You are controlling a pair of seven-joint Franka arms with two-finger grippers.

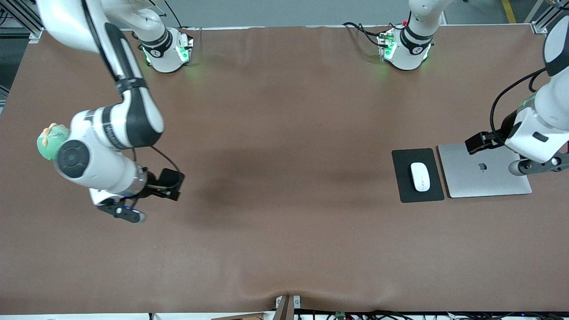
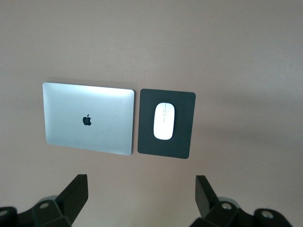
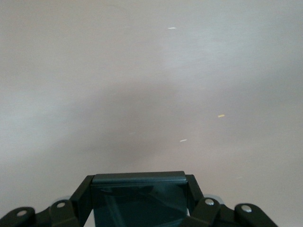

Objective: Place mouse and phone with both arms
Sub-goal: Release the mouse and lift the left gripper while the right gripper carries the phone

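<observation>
Mouse (image 1: pixel 420 176) already sits square on the black mouse pad (image 1: pixel 404 186), toward the left arm's end of the table, with the closed silver laptop (image 1: pixel 471 180) lying just beside the pad — a tidy desk layout, and that half of the job looks done. In the left wrist view the mouse (image 2: pixel 164 121) rests mid-pad (image 2: pixel 182 142), the laptop (image 2: pixel 71 118) alongside.

Over at the right arm's end, the right gripper (image 1: pixel 171 182) hangs above bare brown tabletop (image 1: pixel 284 133), and it is pinching the phone (image 1: pixel 170 177). The right wrist view makes that plain: the glossy black slab (image 3: pixel 138 198) is wedged between the two fingers (image 3: pixel 84 198), clamped by its edges with its flat face toward the camera. Held that way, it should be able to go down flat wherever it is meant to land. The arm is bent low and folded back on itself, wrist rolled so the gripper points almost straight down. A green toy (image 1: pixel 51 140) peeks out from under its forearm.

The left gripper (image 1: pixel 482 142) hovers over the laptop, its fingers (image 2: pixel 75 194) spread wide with nothing between them. The arm is moving, wrist tipped down, camera looking at the pad and laptop. Judging by the layout, the phone has a short trip ahead.
</observation>
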